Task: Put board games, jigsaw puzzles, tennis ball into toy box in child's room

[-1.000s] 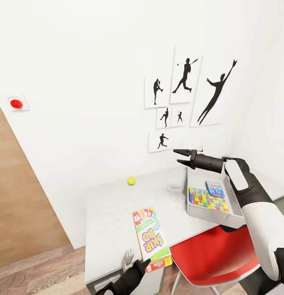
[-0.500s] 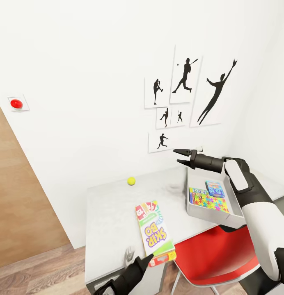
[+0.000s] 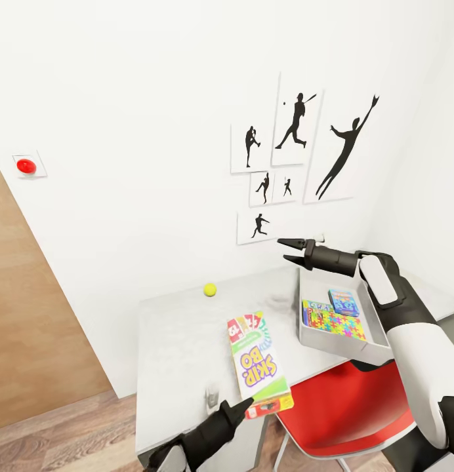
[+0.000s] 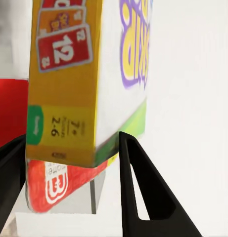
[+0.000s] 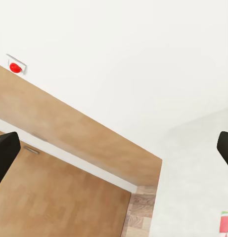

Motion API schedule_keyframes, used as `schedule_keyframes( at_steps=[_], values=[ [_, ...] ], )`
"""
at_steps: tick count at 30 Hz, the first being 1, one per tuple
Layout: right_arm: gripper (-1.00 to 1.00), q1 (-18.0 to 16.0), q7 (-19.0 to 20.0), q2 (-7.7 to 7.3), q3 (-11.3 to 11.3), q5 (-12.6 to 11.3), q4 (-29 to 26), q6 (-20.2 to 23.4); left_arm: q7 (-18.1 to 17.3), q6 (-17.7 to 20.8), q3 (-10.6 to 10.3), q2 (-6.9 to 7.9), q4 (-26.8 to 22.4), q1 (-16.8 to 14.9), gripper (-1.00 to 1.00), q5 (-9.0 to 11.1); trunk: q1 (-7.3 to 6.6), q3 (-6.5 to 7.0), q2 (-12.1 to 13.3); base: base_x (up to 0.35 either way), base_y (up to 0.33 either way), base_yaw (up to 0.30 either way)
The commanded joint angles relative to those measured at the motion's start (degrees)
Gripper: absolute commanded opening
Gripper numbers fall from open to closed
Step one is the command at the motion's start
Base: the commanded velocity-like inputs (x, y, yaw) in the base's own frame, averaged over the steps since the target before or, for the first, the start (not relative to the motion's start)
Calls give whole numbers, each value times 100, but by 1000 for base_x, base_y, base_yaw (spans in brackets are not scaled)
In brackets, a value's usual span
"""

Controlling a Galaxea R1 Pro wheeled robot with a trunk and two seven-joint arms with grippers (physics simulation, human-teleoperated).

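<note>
since the left gripper [image 3: 222,412] pinches only the near end of the skip-bo box [image 3: 258,362], this light, stiff, slick carton, raised over the table's [image 3: 174,341] near edge, could pivot. the right gripper [image 3: 287,251] hangs parted above the toy box [image 3: 310,334]. one tennis ball [image 3: 210,289] lies far left; two toys sit boxed.

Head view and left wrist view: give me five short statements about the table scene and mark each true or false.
1. The yellow-green tennis ball lies inside the grey rectangular toy box. False: it sits on the grey table, apart from the box.
2. The left tool grips the colourful Skip-Bo board game box. True.
3. A colourful jigsaw puzzle lies in the toy box. True.
4. The right tool holds a puzzle. False: it is open and empty.
5. The chair is blue. False: it is red.
</note>
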Motion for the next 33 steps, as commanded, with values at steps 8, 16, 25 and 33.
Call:
schedule_keyframes(
  at_steps=[8, 16, 25, 33],
  values=[
    [100, -7, 37, -11, -12, -1, -6, 10, 8, 1254, 16, 567, -1744, 510, -100, 72, 2, -10, -8, 0, 0, 0],
    [100, -7, 37, -76, -43, -22, -7, 10, 11, 1872, 88, 781, -2338, 661, -100, 116, 2, -10, -8, 0, 0, 0],
    [100, -13, 37, -104, -52, -32, -261, 10, 28, 3289, 638, 1227, -3587, 664, -100, 161, 2, -10, -8, 0, 0, 0],
    [100, -66, 37, -120, -195, -35, -355, 10, 42, 3710, 1443, 1424, -3779, 537, -100, 193, 2, -10, -8, 0, 0, 0]
  ],
)
